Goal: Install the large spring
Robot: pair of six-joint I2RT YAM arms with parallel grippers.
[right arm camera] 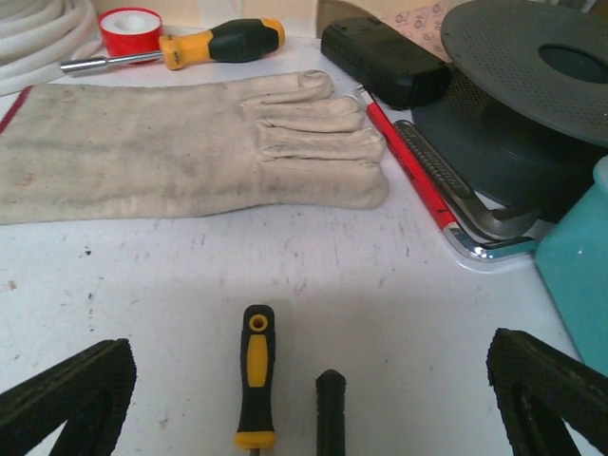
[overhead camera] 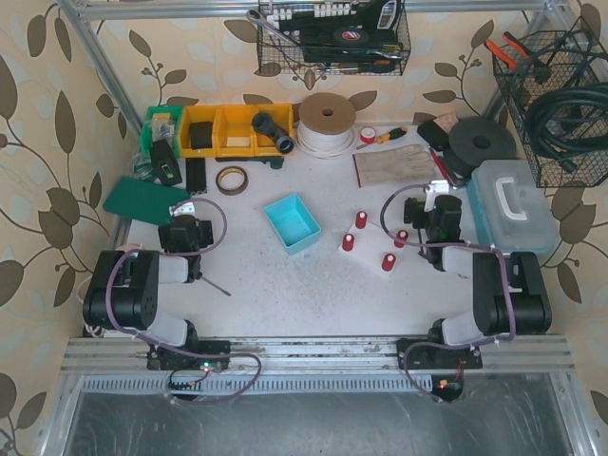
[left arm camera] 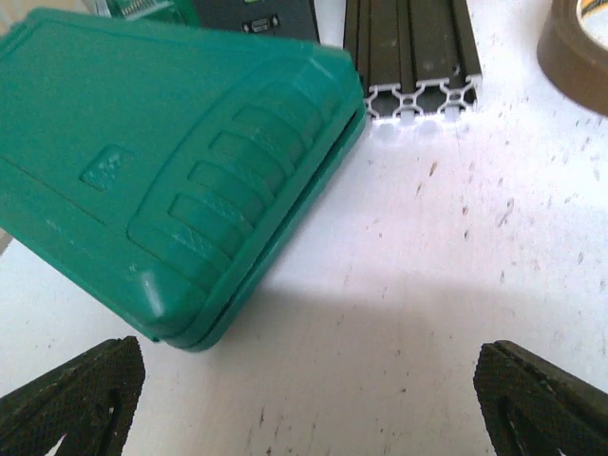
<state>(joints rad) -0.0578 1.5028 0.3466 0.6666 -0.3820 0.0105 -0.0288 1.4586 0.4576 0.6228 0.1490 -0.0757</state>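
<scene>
Now spread wide, pinching nothing: left gripper (left arm camera: 309, 380) beside the green case (left arm camera: 171, 161) near the left edge, right gripper (right arm camera: 312, 375) facing the glove (right arm camera: 171, 142) near the right edge.

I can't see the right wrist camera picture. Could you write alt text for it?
A pale work glove lies flat on a white table, a yellow-and-black screwdriver beyond it. The right arm's two black fingers stand wide apart at the bottom corners.
</scene>
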